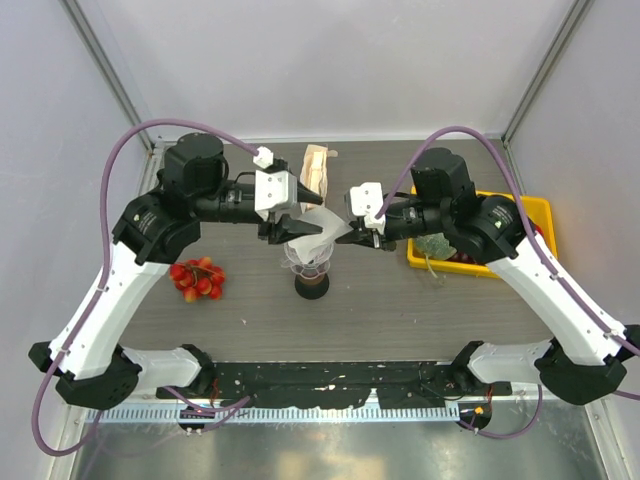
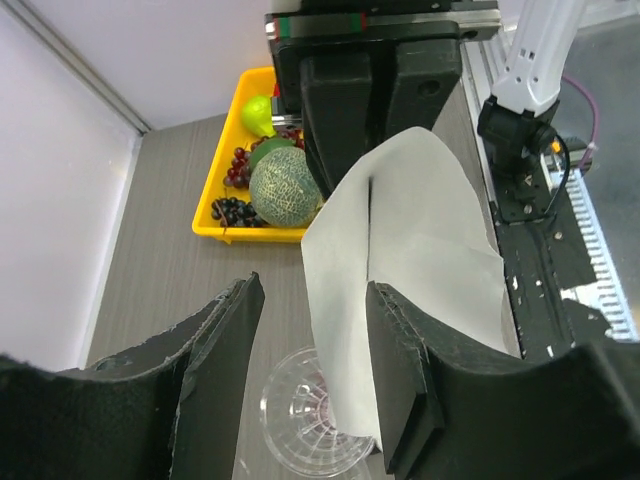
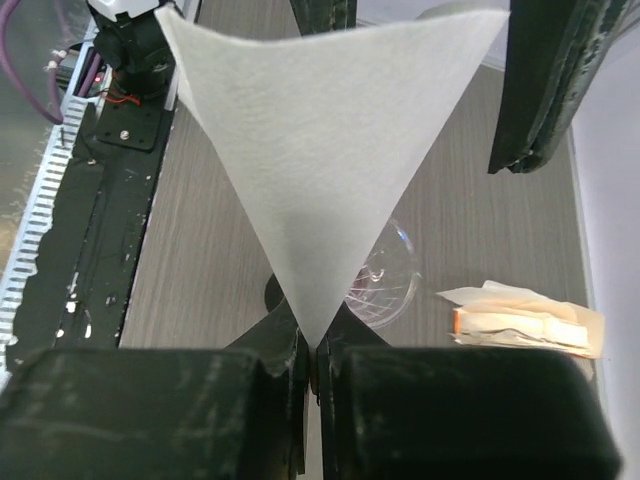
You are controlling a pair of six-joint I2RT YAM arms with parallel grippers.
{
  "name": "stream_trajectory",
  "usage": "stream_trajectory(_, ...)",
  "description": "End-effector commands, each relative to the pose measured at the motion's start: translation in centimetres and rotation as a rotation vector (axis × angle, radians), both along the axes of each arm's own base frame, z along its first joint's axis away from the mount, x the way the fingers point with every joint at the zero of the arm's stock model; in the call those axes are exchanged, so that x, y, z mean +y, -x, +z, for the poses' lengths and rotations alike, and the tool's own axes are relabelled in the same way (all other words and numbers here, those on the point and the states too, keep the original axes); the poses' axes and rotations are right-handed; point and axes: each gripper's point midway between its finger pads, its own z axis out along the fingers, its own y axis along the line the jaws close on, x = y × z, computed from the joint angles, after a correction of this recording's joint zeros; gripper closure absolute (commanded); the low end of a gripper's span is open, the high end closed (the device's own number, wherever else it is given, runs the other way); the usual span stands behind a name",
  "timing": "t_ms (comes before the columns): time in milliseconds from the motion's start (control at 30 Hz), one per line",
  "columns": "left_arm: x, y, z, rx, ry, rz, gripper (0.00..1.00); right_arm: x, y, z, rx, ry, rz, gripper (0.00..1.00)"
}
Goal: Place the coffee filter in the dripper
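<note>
Where the 2 arms meet at the centre of the top view, you see both grippers facing each other over the grey table [image 1: 400,310]. A yellow tray [image 1: 535,208] sits at the right edge. Your right gripper [image 3: 312,360] is clenched on the pointed tip of the coffee filter [image 3: 330,150], held in the air. Your left gripper [image 2: 315,300] is released, its jaws spread around the paper's wide end; contact cannot be told. The dripper [image 1: 308,265] stands below the filter, at centre frame, on a dark base [image 1: 312,287]. A packet [image 1: 316,170] lies behind it.
</note>
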Motion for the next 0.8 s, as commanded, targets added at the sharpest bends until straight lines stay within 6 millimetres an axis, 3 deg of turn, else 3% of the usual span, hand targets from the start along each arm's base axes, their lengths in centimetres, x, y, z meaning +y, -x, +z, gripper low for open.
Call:
stream_trajectory(0,-0.2,0.4,0.7,-0.141,-0.023,-0.04,0.46,-0.1,0.7,0.2,0.031,0.019,0.028,0.91)
stream_trajectory(233,-0.7,0.9,-0.8,-0.243,-0.09,-0.093,0.54,-0.2,1.4,-1.6,0.122,0.09,0.058,0.9)
stream_trajectory(433,-1.0,1.3,-1.9,-0.295,-0.133,-0.132,0.62,0.1,1.8,-1.8,0.181,0.119,0.09,0.9)
stream_trajectory(500,-1.0,1.5,-2.0,-0.294,-0.134,-0.138,0.67,0.3,1.7,-1.7,0.185,0.118,0.089,0.89)
stream_trajectory(600,-1.0,1.5,-2.3,-0.275,-0.138,-0.131,0.84,0.1,1.7,-1.2,0.165,0.11,0.089,0.85)
stream_trajectory(667,-1.0,1.1,-2.4,-0.225,-0.139,-0.09,1.0,0.0,1.4,-0.8,0.137,0.101,0.067,0.61)
stream_trajectory(700,-0.9,0.9,-2.3,-0.194,-0.134,-0.062,1.0,-0.3,1.0,-0.5,0.112,0.097,0.042,0.53)
stream_trajectory(733,-0.8,0.7,-2.4,-0.155,-0.129,-0.044,1.0,-0.4,0.7,-0.3,0.101,0.093,0.028,0.37)
stream_trajectory(767,-0.8,0.6,-2.2,-0.105,-0.115,-0.026,1.0,-0.9,0.2,0.1,0.075,0.083,-0.001,0.29)
